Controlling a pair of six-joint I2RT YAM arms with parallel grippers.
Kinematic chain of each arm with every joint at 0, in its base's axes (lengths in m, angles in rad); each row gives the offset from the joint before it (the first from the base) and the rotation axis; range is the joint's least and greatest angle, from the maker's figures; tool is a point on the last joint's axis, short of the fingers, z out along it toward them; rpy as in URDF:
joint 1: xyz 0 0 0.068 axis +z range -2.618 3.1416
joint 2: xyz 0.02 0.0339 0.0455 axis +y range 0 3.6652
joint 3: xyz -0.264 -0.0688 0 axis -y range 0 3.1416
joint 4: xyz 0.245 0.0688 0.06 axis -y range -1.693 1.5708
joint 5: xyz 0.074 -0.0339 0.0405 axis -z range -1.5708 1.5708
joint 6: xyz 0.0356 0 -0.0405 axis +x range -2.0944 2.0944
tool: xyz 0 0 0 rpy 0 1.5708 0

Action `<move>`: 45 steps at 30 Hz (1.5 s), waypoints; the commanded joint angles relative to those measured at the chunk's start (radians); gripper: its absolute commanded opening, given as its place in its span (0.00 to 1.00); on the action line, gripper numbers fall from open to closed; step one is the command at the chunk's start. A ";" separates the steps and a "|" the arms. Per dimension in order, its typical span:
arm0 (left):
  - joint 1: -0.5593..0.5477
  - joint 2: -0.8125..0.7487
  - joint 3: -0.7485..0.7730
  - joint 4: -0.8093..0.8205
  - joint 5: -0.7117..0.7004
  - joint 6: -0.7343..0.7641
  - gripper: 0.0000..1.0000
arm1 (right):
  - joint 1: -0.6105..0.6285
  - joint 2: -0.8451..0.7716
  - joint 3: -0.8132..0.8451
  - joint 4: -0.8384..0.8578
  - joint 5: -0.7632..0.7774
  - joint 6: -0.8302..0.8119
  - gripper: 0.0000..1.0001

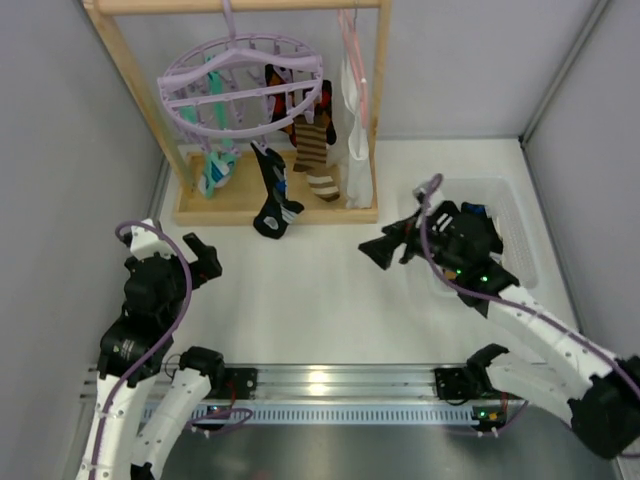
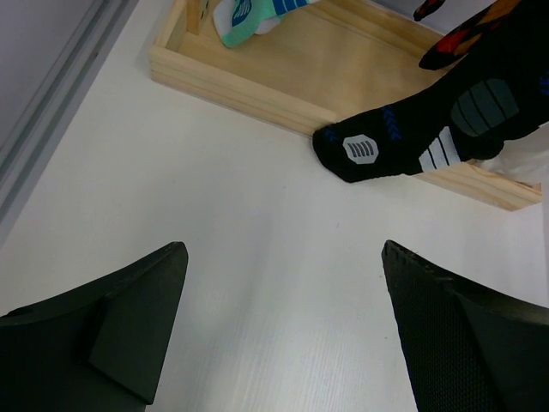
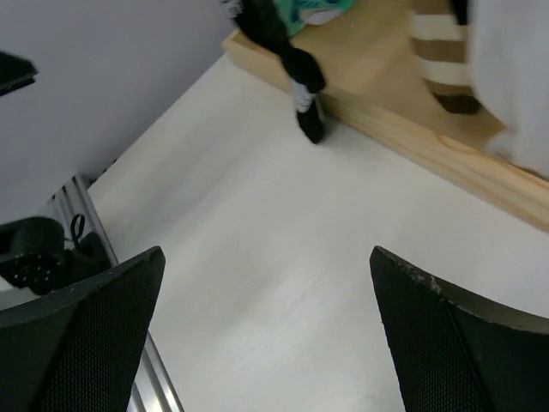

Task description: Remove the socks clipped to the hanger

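A round purple hanger (image 1: 240, 85) is hung from the top bar of a wooden rack (image 1: 130, 80). The socks are clipped to it, and they are all hung down inside the rack. A teal sock (image 1: 213, 165) is seen by the rack's left post. A black and orange sock (image 1: 285, 92) is clipped high up, under the middle of the rack's top bar. A brown and cream striped sock (image 1: 318, 160) is hung near the rack's right side, just beside a white cloth (image 1: 355, 150). A black and blue sock (image 1: 272, 195) is hung at the front of the rack. Its toe is stuck out past the front edge of the rack's bottom board, over the white worktop (image 1: 320, 310).

The left fingers (image 1: 203, 257) are held in front of the rack's left end, well apart from it. They are spread wide and nothing is held in them. The right fingers (image 1: 380, 250) are held in front of the rack's right end, pointed toward the rack. They are spread wide too, and nothing is held in them. A clear box (image 1: 515, 235) is set to the right of the rack, behind the right arm.
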 commanded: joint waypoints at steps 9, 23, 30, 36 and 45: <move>-0.002 -0.001 -0.016 0.052 0.008 -0.012 0.99 | 0.332 0.641 0.435 0.323 0.152 -0.489 0.98; -0.002 0.010 -0.009 0.058 0.040 0.003 0.99 | 0.375 1.112 0.776 0.401 0.218 -0.549 0.63; -0.002 0.032 0.101 0.068 0.157 -0.042 0.99 | 0.410 0.975 0.591 0.602 0.253 -0.479 0.00; -0.002 0.175 0.334 0.088 0.310 -0.081 0.99 | 0.508 0.839 0.477 0.633 0.447 -0.447 0.00; -0.006 0.557 0.752 0.077 0.444 -0.048 0.99 | 0.657 0.810 0.466 0.552 0.762 -0.436 0.00</move>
